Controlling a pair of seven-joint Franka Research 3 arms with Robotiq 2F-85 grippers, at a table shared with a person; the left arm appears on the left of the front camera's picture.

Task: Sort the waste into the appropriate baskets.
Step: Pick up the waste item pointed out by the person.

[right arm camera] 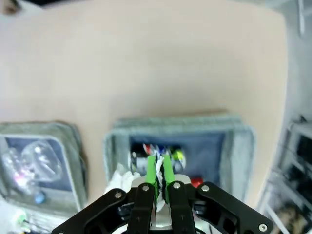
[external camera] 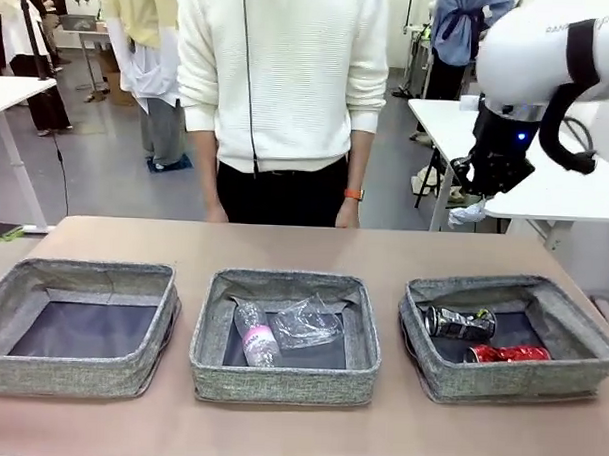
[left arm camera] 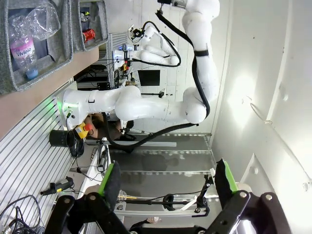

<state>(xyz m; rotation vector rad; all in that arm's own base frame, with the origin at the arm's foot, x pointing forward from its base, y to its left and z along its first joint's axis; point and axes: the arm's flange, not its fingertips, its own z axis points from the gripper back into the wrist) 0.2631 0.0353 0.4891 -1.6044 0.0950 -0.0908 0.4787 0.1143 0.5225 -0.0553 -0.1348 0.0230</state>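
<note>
Right hand (right arm camera: 159, 171) pinches paper wad (right arm camera: 122, 178) above the can basket (right arm camera: 239, 141).

So I'm looking at a plain tan surface (external camera: 304, 243) with three grey fabric baskets sitting on it in a row. Left basket (external camera: 79, 327) and middle basket (external camera: 286, 334) are close together, and the right basket (external camera: 508, 336) sits a bit further off. Bare top runs behind them and along the near edge.

Front camera faces across the table (external camera: 304, 248) at three baskets; right wrist camera looks straight down from high above, left wrist camera sideways; all share the middle basket (external camera: 286, 337).
</note>
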